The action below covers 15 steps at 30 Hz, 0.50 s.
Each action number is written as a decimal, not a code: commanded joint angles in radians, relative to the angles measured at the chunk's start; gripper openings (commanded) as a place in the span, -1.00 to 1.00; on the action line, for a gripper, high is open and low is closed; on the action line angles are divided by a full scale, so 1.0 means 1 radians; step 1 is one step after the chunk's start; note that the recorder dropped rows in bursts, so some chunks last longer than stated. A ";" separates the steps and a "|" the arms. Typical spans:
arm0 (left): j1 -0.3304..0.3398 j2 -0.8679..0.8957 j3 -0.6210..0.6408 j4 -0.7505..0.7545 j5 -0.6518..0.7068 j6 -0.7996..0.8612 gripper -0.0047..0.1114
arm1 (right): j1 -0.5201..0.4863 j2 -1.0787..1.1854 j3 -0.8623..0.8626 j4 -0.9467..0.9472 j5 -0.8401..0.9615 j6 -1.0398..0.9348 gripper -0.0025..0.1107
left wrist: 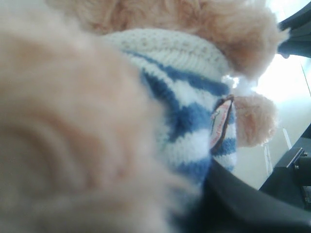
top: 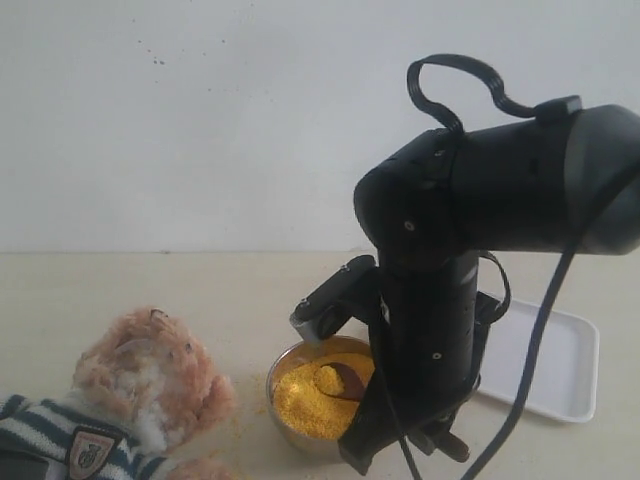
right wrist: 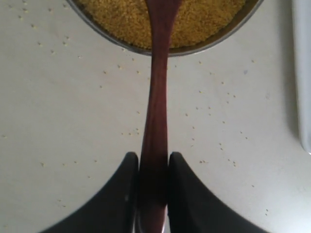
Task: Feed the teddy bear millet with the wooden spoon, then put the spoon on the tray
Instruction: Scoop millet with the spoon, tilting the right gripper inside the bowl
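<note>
The teddy bear (top: 150,385) lies at the lower left in its striped shirt (left wrist: 194,121) with a badge (left wrist: 221,121). It fills the left wrist view, pressed against one dark finger (left wrist: 243,204) of my left gripper, which grips its body; the other finger is hidden by fur. My right gripper (right wrist: 153,158) is shut on the wooden spoon (right wrist: 158,97) by its handle. The spoon's bowl (top: 338,378) rests in the millet (top: 310,395), inside the metal bowl (right wrist: 112,36). The white tray (top: 545,365) lies to the right, behind my right arm (top: 430,300).
Loose yellow grains (right wrist: 214,111) are scattered on the beige table (top: 230,290) around the metal bowl. The tray's edge (right wrist: 303,73) shows beside the bowl in the right wrist view. A black cable (top: 540,320) hangs from the right arm across the tray.
</note>
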 commanded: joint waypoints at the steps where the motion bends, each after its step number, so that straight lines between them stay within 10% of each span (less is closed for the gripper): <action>1: 0.003 -0.011 0.001 -0.014 0.016 0.006 -0.85 | -0.017 -0.026 -0.006 0.020 -0.004 0.001 -0.96; 15: 0.003 -0.011 0.001 -0.014 0.016 0.006 -0.85 | -0.015 -0.029 -0.006 0.051 -0.027 -0.020 -0.96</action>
